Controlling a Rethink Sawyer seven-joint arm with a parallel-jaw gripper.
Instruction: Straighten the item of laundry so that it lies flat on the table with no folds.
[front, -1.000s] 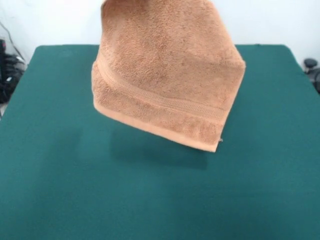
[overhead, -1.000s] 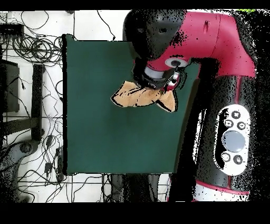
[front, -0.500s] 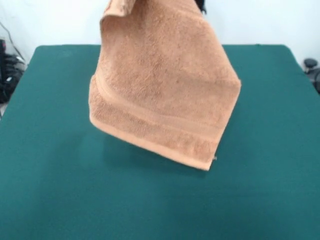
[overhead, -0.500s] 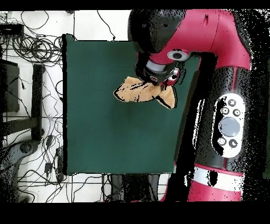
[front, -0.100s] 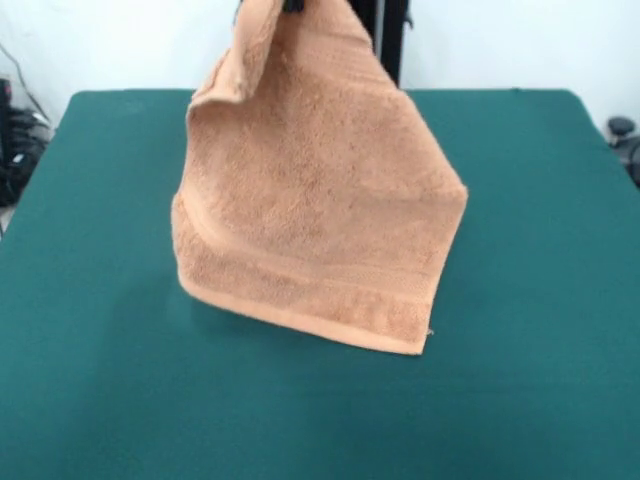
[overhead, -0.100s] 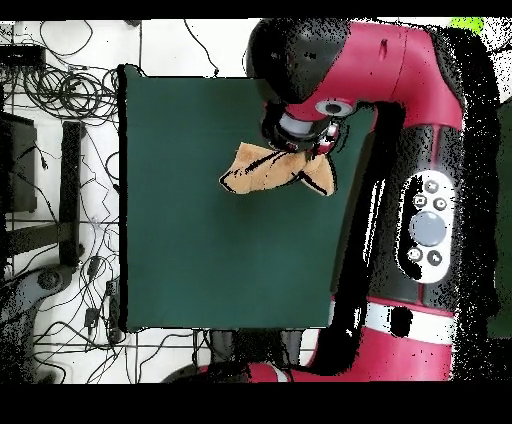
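**Towel hangs from the gripper above the green desk**

In the front view, cables and dark gear sit off the desk's left edge (front, -0.100s: 18, 130). The desk (front, -0.100s: 90, 300) has a plain dark green top that fills most of the picture. Over its middle hangs the towel (front, -0.100s: 315, 210), tan-orange terry cloth, held up by its top corner at the upper edge of the picture. It widens downward into a slanted shape: the left side drops to a rounded corner, and the hem runs down to the right to the lowest corner. A woven band runs along just above that hem. Near the top left, a flap of cloth folds over toward the camera. Whether the lowest corner touches the desk or hangs just above it cannot be told; a faint shadow lies beneath the hem. The gripper (front, -0.100s: 292, 5) shows only as a dark tip at the top of the towel, clenched on the cloth's upper corner.

In the overhead view, cables (overhead, -0.100s: 60, 90) lie on the floor left of the desk. The towel appears as a bunched strip right of the desk's centre, and the red and black arm (overhead, -0.100s: 400, 120) covers the right side.
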